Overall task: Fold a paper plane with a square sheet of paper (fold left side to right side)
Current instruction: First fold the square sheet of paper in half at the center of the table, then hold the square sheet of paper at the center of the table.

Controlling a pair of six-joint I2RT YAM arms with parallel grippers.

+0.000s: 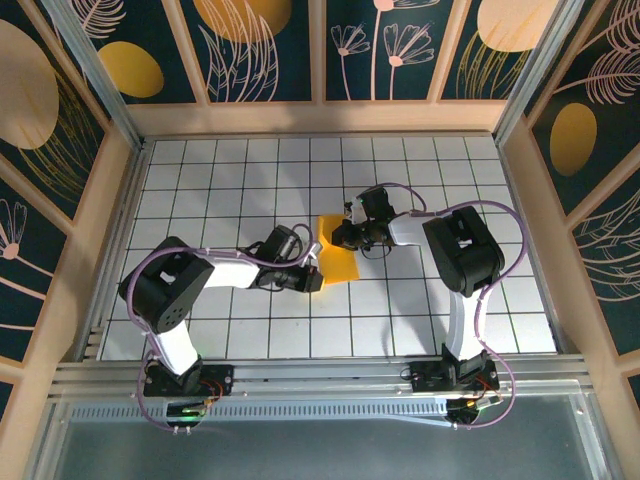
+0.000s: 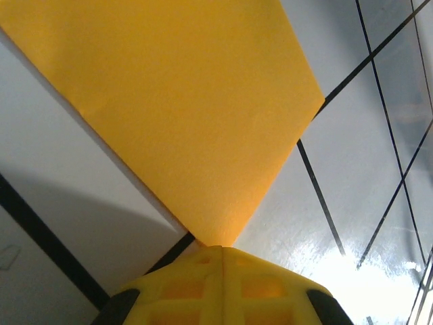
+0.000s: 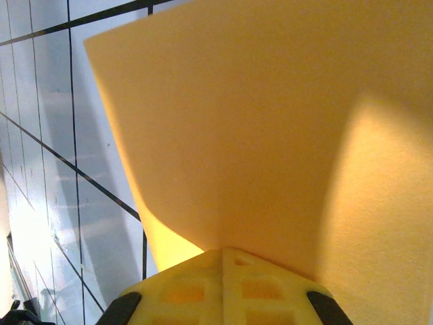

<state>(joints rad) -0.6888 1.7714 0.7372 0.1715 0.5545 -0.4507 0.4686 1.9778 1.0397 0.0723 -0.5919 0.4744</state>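
Square sheet of thin orange-yellow paper (image 1: 340,262): near the middle of the white, black-gridded table surface (image 1: 230,180), well apart from all four edges, caught between the two gripper tips. From above, reads as a narrow patch; near part about flat on the tiles, part of the right side tucked under the right wrist. Left gripper (image 1: 316,272), on a black-and-white arm reaching in from the near-left corner, tip at the sheet's left edge. In the left wrist view, yellow ribbed fingers (image 2: 183,291) pressed together, one pointed corner of the paper (image 2: 189,115) running straight into the seam between them: jaws closed on that corner, rest of the sheet fanning away low over the grid lines. Right gripper (image 1: 340,238), on a black-and-white arm bent in from the near-right side, tip at the sheet's right side. In the right wrist view, yellow fingers (image 3: 183,294) likewise shut, paper (image 3: 270,135) rising out of the seam and bowing in a curve clear of the tiles: jaws pinching the sheet's edge. Exact edge held there not tellable. Dark-blue patterned wall panels (image 1: 260,50) around the surface's far and side edges.
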